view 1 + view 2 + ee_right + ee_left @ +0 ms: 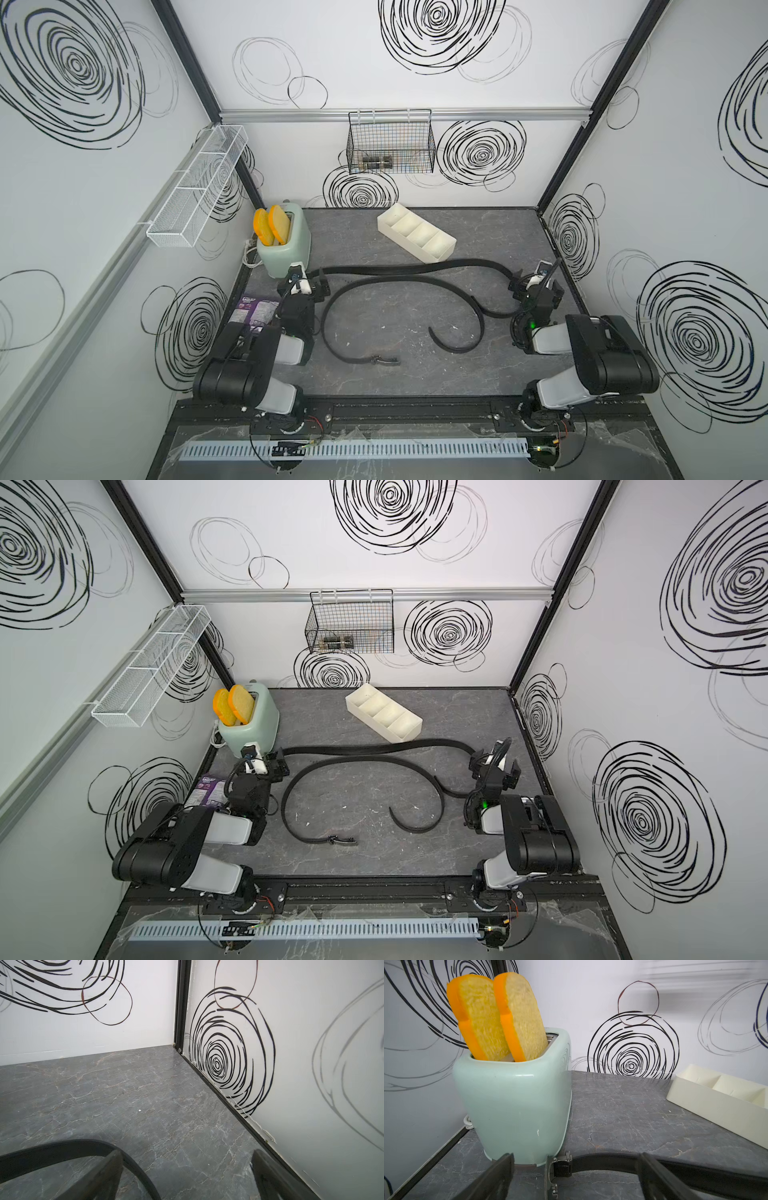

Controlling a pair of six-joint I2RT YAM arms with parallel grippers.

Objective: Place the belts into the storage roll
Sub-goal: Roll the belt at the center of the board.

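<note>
Grey marbled surface, enclosed by white swirl-printed walls. Storage roll diagonal at rear centre. Far belt stretched between both arms, near belt curled mid-surface, both uncoiled in front of it. Left pincer spread, straddling the far belt's buckle. Right pincer spread, same belt curving between its fingers. Purple packet half hidden under left arm; wire basket contents illegible.
</note>
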